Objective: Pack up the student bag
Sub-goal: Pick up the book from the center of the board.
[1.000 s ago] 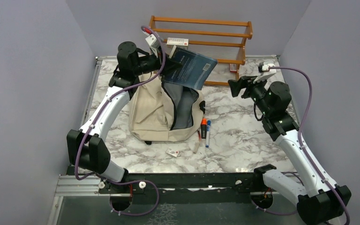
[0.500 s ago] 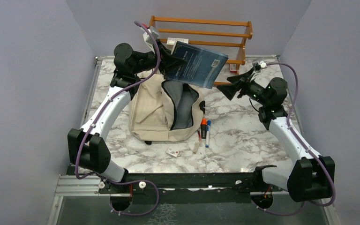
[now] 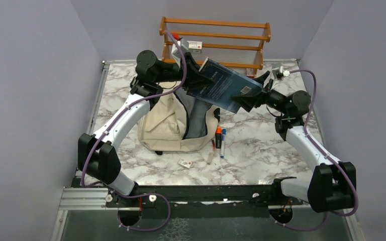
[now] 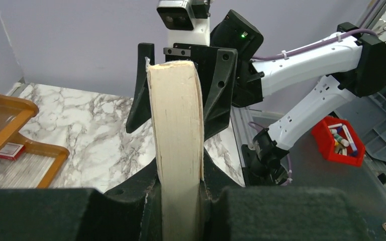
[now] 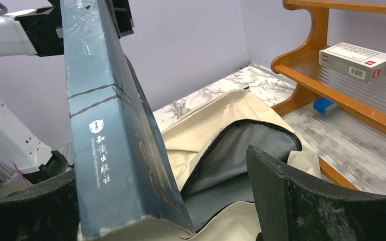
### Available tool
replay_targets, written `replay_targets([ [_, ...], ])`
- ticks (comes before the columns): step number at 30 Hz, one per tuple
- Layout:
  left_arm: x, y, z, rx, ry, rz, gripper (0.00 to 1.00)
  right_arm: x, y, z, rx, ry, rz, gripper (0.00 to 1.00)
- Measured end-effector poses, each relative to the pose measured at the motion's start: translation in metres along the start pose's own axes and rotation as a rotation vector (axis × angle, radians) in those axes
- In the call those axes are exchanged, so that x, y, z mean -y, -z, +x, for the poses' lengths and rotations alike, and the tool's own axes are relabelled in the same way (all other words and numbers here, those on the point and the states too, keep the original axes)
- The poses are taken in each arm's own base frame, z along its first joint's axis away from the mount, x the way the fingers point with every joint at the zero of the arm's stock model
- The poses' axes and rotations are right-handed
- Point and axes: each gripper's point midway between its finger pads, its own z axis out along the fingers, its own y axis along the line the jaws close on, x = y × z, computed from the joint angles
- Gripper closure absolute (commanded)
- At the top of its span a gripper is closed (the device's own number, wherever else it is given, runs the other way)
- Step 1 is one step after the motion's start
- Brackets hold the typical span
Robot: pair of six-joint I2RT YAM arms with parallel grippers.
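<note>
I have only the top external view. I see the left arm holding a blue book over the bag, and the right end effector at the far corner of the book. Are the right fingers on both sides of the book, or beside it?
Observer: On both sides. In the left wrist view the right end effector straddles the far end of the book, with one black finger on each side.
Operator: Is it closed on the book?
Observer: No. In the right wrist view its jaws are open, and a clear gap separates one finger from the cover.
Operator: And the left grip?
Observer: The left end effector is clamped on the book, with the cream page edge facing its camera.
</note>
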Motion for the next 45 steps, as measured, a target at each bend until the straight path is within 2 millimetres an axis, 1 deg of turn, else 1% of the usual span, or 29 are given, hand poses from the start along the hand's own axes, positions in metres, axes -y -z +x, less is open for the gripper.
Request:
replay_targets([
  [3,0.004,-0.003,0.002,-0.007,-0.003,0.021,1.0,-0.004,0.001,0.002,-0.002,0.007,-0.023,0.17],
  [7,0.006,-0.004,0.002,-0.005,-0.009,0.028,1.0,-0.013,0.004,0.008,-0.003,0.004,-0.064,0.32],
  [11,0.008,-0.006,-0.002,0.007,-0.019,0.034,1.0,-0.018,0.006,0.015,0.0,-0.022,-0.103,0.43],
  [16,0.009,-0.007,-0.008,0.033,-0.031,0.032,1.0,-0.025,0.005,0.014,0.018,-0.045,-0.164,0.55],
  [21,0.008,-0.006,-0.005,0.045,-0.018,0.027,1.0,-0.031,0.006,0.015,0.021,-0.077,-0.213,0.65],
  [23,0.006,-0.006,-0.003,0.048,-0.01,0.022,1.0,-0.032,0.006,0.016,0.018,-0.087,-0.226,0.72],
  [25,0.004,-0.007,-0.002,0.052,-0.005,0.017,1.0,-0.034,0.007,0.018,0.011,-0.094,-0.237,0.82],
  [29,-0.001,-0.007,0.001,0.06,0.008,0.003,0.99,-0.036,0.008,0.019,-0.002,-0.11,-0.247,0.95],
  [30,-0.002,-0.007,0.001,0.063,0.01,0.0,0.94,-0.036,0.009,0.019,-0.006,-0.112,-0.248,0.98],
  [31,-0.002,-0.007,0.002,0.064,0.012,-0.001,0.86,-0.036,0.009,0.019,-0.007,-0.113,-0.248,0.99],
  [33,-0.003,-0.006,0.003,0.068,0.015,-0.005,0.69,-0.036,0.009,0.019,-0.01,-0.116,-0.25,0.99],
  [35,-0.006,-0.005,0.004,0.074,0.02,-0.016,0.58,-0.036,0.009,0.02,-0.015,-0.124,-0.247,0.99],
  [38,-0.014,-0.001,0.005,0.09,0.03,-0.05,0.5,-0.031,0.008,0.023,-0.032,-0.147,-0.22,1.0],
  [41,-0.027,0.007,0.012,0.097,0.048,-0.098,0.42,-0.026,0.007,0.024,-0.043,-0.192,-0.153,1.0],
  [45,-0.056,0.032,0.024,0.109,0.072,-0.206,0.37,-0.014,0.008,0.015,-0.011,-0.221,0.005,1.0],
])
